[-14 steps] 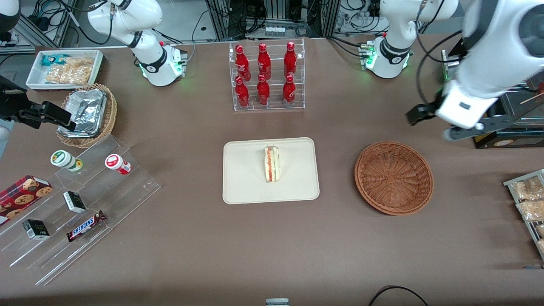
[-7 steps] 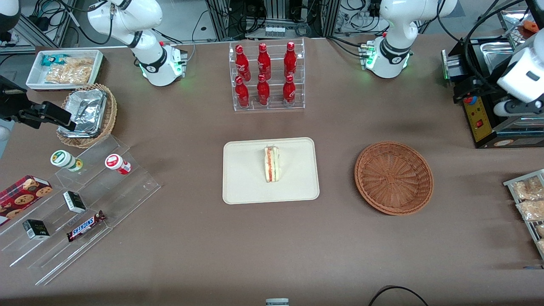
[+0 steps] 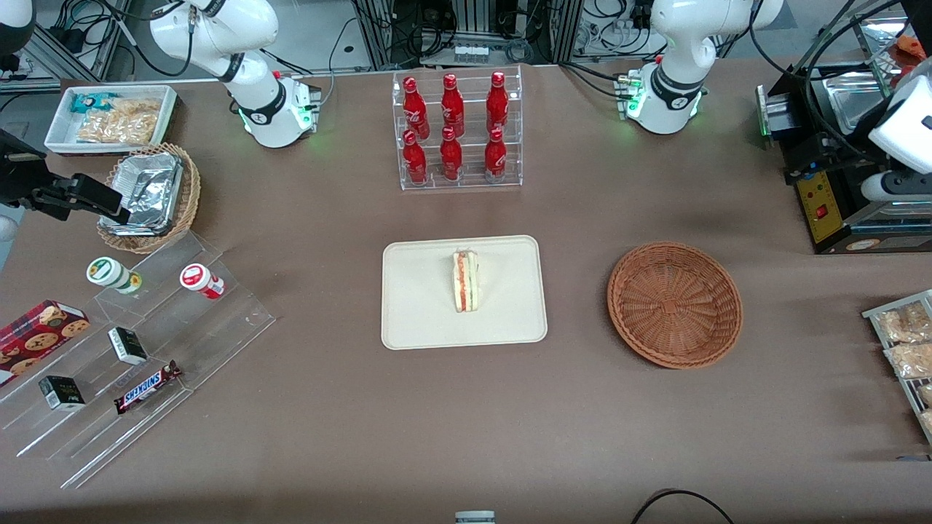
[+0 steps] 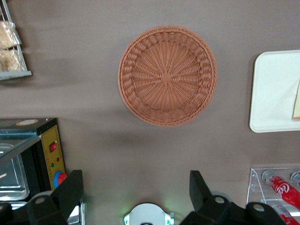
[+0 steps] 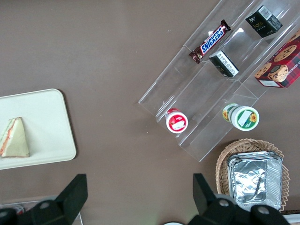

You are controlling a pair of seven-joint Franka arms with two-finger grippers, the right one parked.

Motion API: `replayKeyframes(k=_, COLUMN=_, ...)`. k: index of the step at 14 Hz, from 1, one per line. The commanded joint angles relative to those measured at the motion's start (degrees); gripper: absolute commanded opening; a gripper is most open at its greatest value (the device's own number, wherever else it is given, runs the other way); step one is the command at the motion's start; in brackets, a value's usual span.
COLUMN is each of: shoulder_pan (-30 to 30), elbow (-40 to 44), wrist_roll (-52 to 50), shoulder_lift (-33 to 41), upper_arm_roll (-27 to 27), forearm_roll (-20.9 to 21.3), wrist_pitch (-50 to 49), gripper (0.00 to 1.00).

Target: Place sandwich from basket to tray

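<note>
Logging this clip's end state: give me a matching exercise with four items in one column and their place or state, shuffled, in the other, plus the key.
Items:
1. sandwich
2. basket
3. tray
4. gripper

States:
A. round wicker, nothing inside it
B. open, raised above the table toward the working arm's end, holding nothing
C. lies on the cream tray, filling edge showing
D. flat, on the table nearer the front camera than the red bottles, carrying the sandwich

Pairs: 1-C, 2-A, 3-D, 4-B
</note>
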State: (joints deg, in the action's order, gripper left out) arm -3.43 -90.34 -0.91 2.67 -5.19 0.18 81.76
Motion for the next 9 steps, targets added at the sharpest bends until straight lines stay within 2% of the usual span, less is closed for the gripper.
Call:
replayKeyframes(k=1, shoulder_pan=-0.4, elbow=2.8, wrist_roll=0.2, shoulder_lift=-2.0, upper_arm_roll=-0.3, forearm_roll=0.0, wrist_pitch=0.2, gripper=1.00)
replayKeyframes(k=9, shoulder_pan=-0.7, elbow=2.8, wrist_roll=0.0, shoulder_lift=-1.7, upper_arm_roll=-0.2, forearm_roll=0.5, wrist_pitch=0.7, gripper=1.00)
